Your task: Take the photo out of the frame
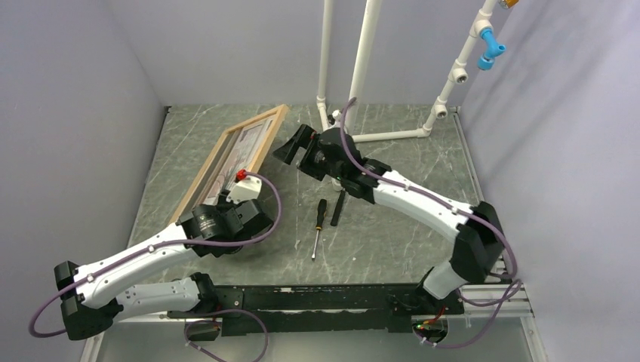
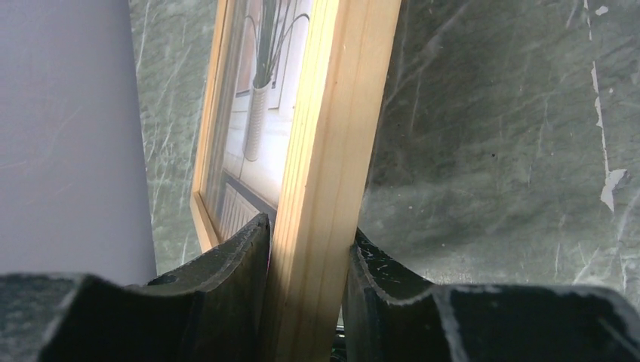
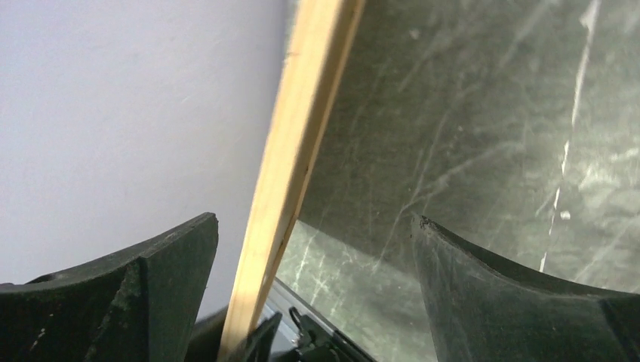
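The frame (image 1: 226, 154) of light wood stands tilted on its edge at the left of the table. The photo (image 1: 243, 147) sits inside it, with pale panels and dark grass-like lines, and also shows in the left wrist view (image 2: 256, 113). My left gripper (image 1: 223, 197) is shut on the frame's near rail (image 2: 324, 226), one finger on each face. My right gripper (image 1: 289, 148) is open at the frame's far right corner. The frame's thin edge (image 3: 290, 151) runs beyond its fingertips, nearer the left finger (image 3: 173, 256) and apart from both.
A screwdriver (image 1: 318, 226) with a black and orange handle and a short black tool (image 1: 337, 207) lie on the dark marbled table (image 1: 392, 226) between the arms. White pipes (image 1: 364, 68) stand at the back. Grey walls close in left and right.
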Tool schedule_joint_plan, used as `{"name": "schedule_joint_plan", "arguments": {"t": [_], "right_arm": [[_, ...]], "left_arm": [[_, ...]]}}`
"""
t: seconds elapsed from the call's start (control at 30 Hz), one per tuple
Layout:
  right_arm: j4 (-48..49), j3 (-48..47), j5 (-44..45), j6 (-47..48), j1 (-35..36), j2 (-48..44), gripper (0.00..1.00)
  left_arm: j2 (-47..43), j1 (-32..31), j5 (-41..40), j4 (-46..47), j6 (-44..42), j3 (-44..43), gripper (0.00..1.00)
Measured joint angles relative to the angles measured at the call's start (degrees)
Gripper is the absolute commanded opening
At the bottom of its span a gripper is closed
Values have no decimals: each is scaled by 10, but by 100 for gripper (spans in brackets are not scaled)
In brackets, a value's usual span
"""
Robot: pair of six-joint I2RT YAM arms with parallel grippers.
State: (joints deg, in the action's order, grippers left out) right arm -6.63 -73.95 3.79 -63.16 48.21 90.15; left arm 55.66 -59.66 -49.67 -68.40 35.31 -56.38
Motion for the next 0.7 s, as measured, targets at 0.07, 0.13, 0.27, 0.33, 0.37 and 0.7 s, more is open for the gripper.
{"name": "schedule_joint_plan", "arguments": {"t": [0.07,0.13,0.27,0.33,0.37,0.7], "right_arm": [[16,12,-10,38,0,-26,100],[35,46,-21,80,3,-78,100],[64,134,-38,133,8,-191,100],[75,171,-41,150,8,-231,100],[77,185,-42,155,8,-244,100],[63,259,-43,189,10,-276,100]], "left_arm": [[1,5,1,0,-11,-9,0],[2,16,5,-1,-30,-28,0],[10,56,31,9,-84,-94,0],[16,85,57,23,-111,-141,0],[18,97,68,29,-123,-160,0],[25,204,209,73,-173,-252,0]]}}
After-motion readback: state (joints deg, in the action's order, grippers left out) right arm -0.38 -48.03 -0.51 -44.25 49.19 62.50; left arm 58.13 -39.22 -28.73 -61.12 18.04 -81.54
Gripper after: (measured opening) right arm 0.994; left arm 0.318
